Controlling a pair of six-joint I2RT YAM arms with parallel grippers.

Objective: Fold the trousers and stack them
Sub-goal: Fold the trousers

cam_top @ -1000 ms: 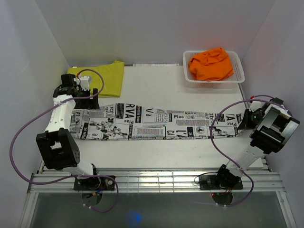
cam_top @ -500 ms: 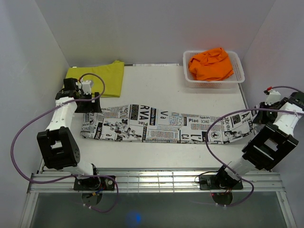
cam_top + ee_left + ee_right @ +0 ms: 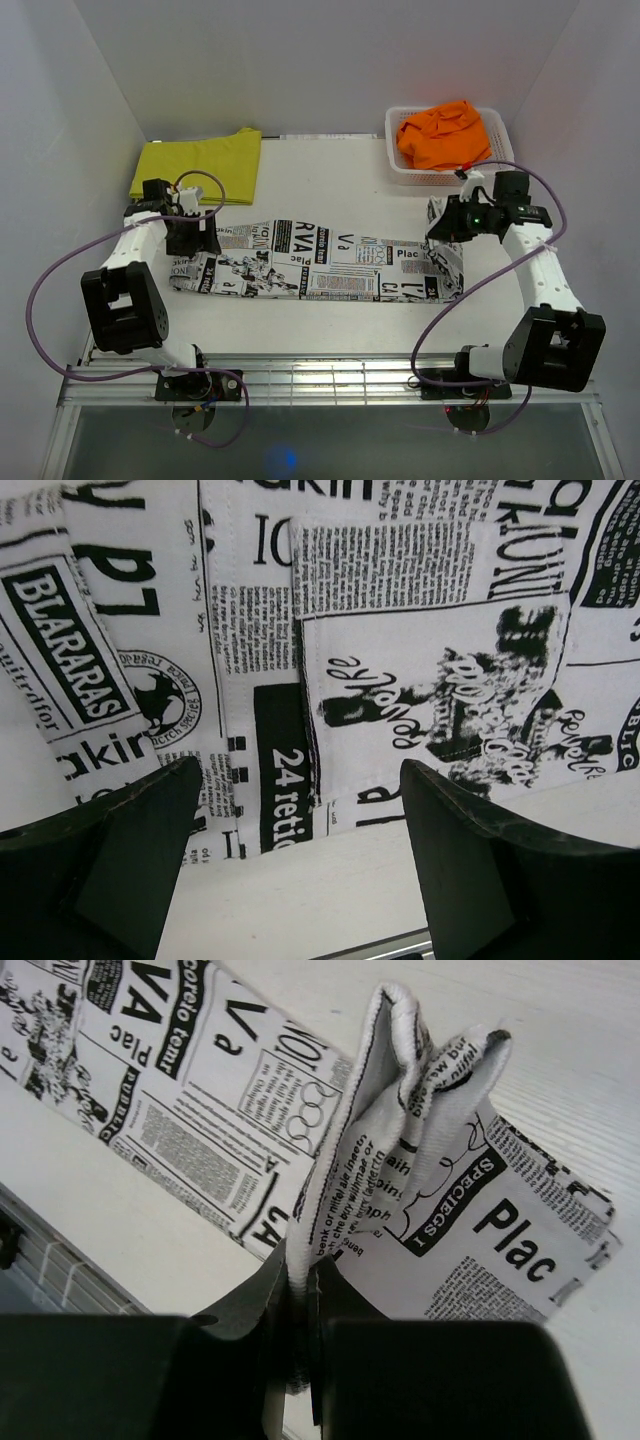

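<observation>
- White newspaper-print cloth trousers (image 3: pixel 320 262) lie left to right across the white table (image 3: pixel 340 190).
- Plain yellow cloth trousers (image 3: pixel 200 165) lie behind their left end.
- Plain orange cloth trousers (image 3: pixel 445 135) sit in the white plastic lattice basket (image 3: pixel 450 176), far right.

Left arm (image 3: pixel 128 250) reaches forward on its own side, wrist pitched down. Left gripper (image 3: pixel 300 790) sits low with jaws wide apart. Right arm (image 3: pixel 540 265) bends inward toward centre, right gripper (image 3: pixel 298 1295) pinched tight on a raised fold of the newsprint trousers (image 3: pixel 200 1130).

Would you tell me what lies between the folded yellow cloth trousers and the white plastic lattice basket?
Only bare white tabletop, as the top external view shows.
</observation>
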